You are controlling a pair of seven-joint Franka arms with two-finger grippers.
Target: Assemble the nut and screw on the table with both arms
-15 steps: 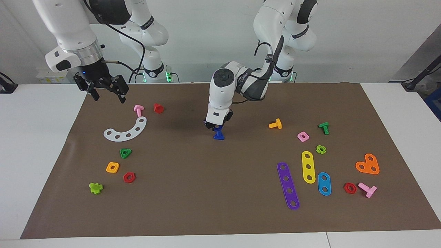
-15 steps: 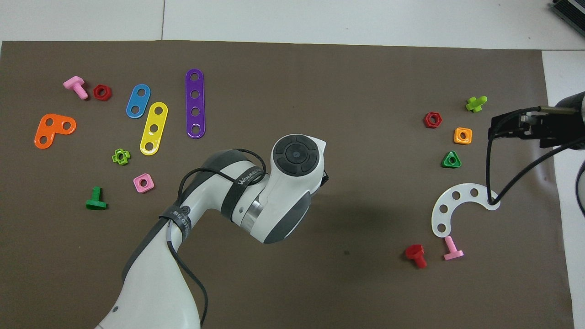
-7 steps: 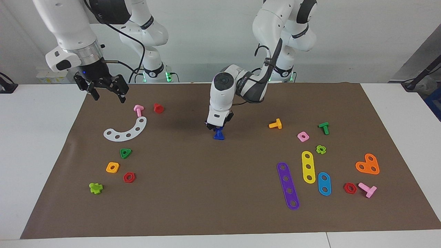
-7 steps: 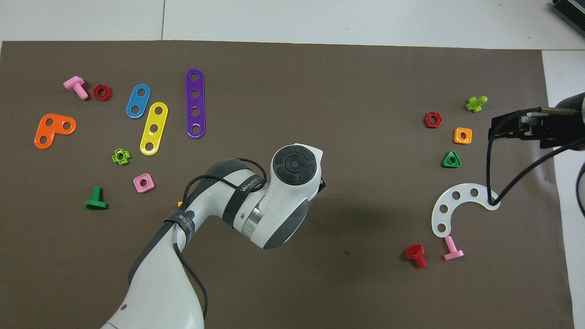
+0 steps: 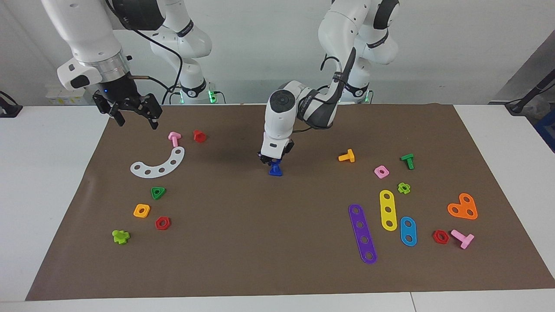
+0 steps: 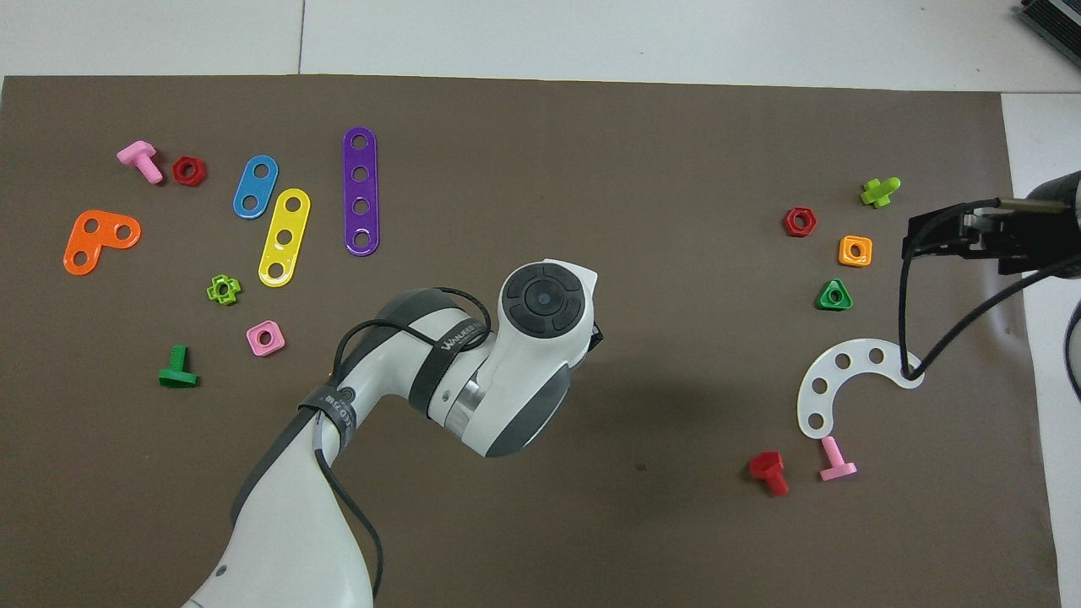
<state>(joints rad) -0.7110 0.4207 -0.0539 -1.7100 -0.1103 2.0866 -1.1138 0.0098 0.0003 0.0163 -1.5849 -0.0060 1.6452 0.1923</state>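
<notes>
Two arms: the left one works at the middle of the mat [image 5: 260, 242]; the right one waits.
Left gripper [image 5: 271, 162]: it points straight down and is about half open, closed on the top of the screw [image 5: 275, 170].
Screw place: mid-mat on the bench [image 5: 43, 173], at six o'clock just under the left gripper in the facing view. The orange bolt [image 5: 347, 156] lies well apart at three o'clock from it.
Contact: the screw's bottom is at the mat or barely above it; I cannot tell which.
Why held so: probably a top grip, to stand the piece upright on a bare patch away from the loose toys.
Right gripper [image 5: 137, 123]: it is wide open, empty and raised over the mat's corner at the right arm's end, at about eleven o'clock from the white curved strip [image 5: 158, 165].
Why there: likely parked clear of the other arm.
Screw look: dark blue, small, with a wide flat flare at the bottom and a narrower stem running up between the fingers.
Nut: not made out separately. It may be the flare on the screw; I cannot tell.
Overhead view: the left wrist covers both gripper and screw.
</notes>
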